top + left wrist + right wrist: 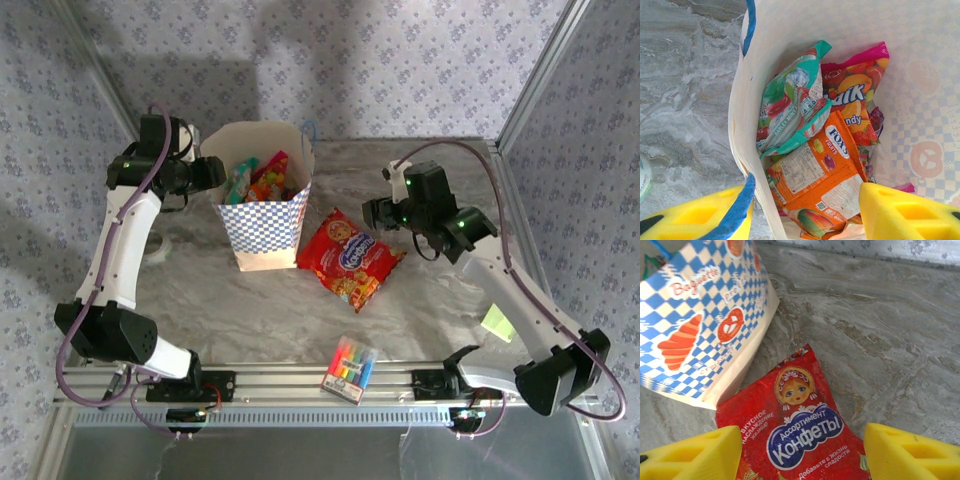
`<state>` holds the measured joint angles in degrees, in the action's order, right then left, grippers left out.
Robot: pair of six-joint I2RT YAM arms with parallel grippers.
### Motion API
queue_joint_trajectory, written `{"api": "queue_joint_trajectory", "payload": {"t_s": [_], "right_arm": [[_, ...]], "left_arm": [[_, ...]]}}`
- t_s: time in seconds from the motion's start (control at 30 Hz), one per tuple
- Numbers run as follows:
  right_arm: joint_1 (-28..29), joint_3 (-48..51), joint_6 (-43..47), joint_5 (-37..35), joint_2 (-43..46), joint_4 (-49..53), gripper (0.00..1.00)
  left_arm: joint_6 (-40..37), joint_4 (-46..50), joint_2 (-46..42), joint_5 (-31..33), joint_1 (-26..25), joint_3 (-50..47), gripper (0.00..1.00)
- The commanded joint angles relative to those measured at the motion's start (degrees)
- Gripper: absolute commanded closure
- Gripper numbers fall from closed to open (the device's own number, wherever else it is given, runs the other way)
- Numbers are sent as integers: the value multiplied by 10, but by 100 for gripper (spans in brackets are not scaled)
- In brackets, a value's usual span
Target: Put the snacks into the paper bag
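The bag (pixel 262 228) stands upright toward the far left corner of the table (pixel 250 310), mouth up so packets can drop in from above. Inside, a green mint packet (pixel 790 100), a pink-edged candy bag (pixel 855 90) and an orange packet (pixel 815 170) lean on one another near its left wall.

The left gripper (pixel 802 202) straddles that wall at the rim. One finger is outside with the blue cord (pixel 742 205) draped over it and the other is over the inside. The jaws are apart and do not pinch the paper. It seems posted there to steady the bag and keep the mouth spread while the other arm loads.

The red bag (pixel 350 258) lies flat at mid-table, just beside the bag's right foot, and looks to be the one snack left outside. The right gripper (pixel 800 440) is high up off the red bag's far right side, steeply tilted, its fingers spread to either side and nothing held, which reads as the line-up for a pinch. The red bag is wide and crinkly and the bag is part full, so it will likely have to go in edge first.

The marker pack (pixel 350 368) by the near edge and the yellow pad (pixel 497 322) by the right edge are not snacks and belong where they lie
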<state>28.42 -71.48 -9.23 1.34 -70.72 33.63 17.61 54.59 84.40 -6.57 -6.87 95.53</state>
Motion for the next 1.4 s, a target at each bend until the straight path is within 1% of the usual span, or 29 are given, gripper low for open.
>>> {"api": "queue_joint_trajectory", "payload": {"t_s": [0.0,0.2,0.33,0.6,0.8,0.97,1.03,1.13,1.2,1.23,1.37], "right_arm": [[-4,5,-9,7,-30,25,34],[-5,-7,-5,0,-96,48,36],[-6,-20,-1,-22,-137,65,36],[-5,-35,8,-33,-195,89,37],[-4,-45,22,-25,-239,88,35],[-4,-81,53,-2,-286,107,33],[-4,-95,69,11,-304,118,31],[-7,-113,87,29,-329,135,26],[-16,-122,93,51,-343,141,11],[-21,-124,99,57,-349,144,9],[-37,-122,102,69,-359,136,8]], "left_arm": [[-1,20,-14,7,-3,4,42],[-2,25,-11,11,-4,10,42],[-1,24,-7,12,-3,10,42],[0,25,-2,14,-4,11,41],[1,25,3,15,-4,9,41],[0,26,4,17,-4,5,41],[-1,28,4,21,-4,4,41],[-2,31,4,24,-4,5,41],[-3,31,5,24,-4,4,41],[-3,31,5,25,-4,4,41],[-3,31,8,25,-4,4,41]]}}
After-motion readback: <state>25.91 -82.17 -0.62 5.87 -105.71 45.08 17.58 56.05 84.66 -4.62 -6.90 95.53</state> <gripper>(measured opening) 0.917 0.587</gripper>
